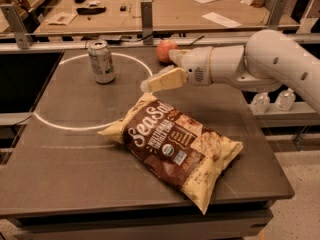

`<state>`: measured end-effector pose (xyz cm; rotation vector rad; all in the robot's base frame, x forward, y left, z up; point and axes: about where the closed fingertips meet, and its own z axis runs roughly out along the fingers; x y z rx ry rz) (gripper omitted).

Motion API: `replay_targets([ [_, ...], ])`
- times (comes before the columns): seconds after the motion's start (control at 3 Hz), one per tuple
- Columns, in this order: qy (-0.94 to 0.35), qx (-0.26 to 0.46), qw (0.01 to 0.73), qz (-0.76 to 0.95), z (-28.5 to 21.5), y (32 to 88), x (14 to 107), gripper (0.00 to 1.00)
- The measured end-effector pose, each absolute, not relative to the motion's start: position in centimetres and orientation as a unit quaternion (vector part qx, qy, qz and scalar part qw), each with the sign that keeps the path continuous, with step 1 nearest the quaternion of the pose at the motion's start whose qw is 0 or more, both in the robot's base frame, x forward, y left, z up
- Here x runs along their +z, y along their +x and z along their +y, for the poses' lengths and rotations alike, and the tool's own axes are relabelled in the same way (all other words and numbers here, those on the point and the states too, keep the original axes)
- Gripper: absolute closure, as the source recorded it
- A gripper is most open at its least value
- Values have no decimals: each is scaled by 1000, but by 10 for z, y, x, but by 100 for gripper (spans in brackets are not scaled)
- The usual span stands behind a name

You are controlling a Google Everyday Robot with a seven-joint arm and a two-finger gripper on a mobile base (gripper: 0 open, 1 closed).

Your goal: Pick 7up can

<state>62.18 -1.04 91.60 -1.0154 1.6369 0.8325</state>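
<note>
The 7up can [101,61] stands upright at the back left of the dark table [65,169], inside a white circle drawn on the top. It has a silvery top and a pale label. My gripper [148,86] hangs above the table's middle, to the right of the can and about a can's width or more away from it, pointing left and slightly down. It holds nothing that I can see. The white arm [260,64] reaches in from the right.
A large brown and yellow SeaSalt chip bag [175,146] lies flat just below and in front of the gripper. A red apple [164,50] sits behind the gripper at the table's back edge. Two small bottles [272,101] stand off the right side. A cluttered bench [165,9] runs behind.
</note>
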Motion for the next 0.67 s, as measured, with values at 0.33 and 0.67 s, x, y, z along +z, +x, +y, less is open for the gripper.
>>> replay_targets([
  [0.33,-429,368,505,653,26,635,909,0],
  [0.67,-440,380,512,633,59,648,910,0],
])
